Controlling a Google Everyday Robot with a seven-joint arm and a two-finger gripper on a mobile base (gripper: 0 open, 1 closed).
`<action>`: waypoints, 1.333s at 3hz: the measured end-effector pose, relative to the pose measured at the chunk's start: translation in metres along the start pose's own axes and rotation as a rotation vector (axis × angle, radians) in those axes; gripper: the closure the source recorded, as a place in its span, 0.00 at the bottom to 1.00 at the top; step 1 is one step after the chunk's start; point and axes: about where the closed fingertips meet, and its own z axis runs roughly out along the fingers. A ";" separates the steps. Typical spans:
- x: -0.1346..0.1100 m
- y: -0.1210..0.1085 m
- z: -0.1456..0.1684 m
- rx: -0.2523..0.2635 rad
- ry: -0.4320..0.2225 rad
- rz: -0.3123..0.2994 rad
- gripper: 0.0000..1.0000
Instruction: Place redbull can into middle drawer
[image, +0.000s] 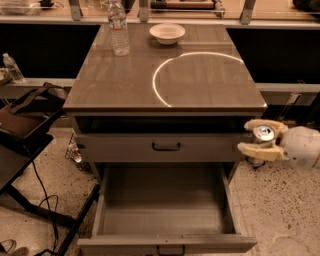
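Note:
The redbull can (263, 134) shows its silver lid from above, held between the two cream fingers of my gripper (260, 138). The gripper is shut on the can. It hangs just off the cabinet's right side, level with the closed upper drawer front (125, 147). The middle drawer (165, 215) is pulled open below and to the left of the gripper. Its deep grey tray holds nothing, and its dark handle (170, 249) sits at the bottom edge of the view.
On the cabinet top (130, 85) a clear water bottle (118, 27) and a white bowl (167, 33) stand at the back. A black stand with cables (25, 130) is on the left. A small bottle (12, 67) sits on a left shelf.

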 end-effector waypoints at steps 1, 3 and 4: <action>0.031 0.067 0.018 -0.119 -0.031 -0.012 1.00; 0.106 0.178 0.097 -0.341 -0.115 0.060 1.00; 0.179 0.229 0.193 -0.363 -0.169 0.128 1.00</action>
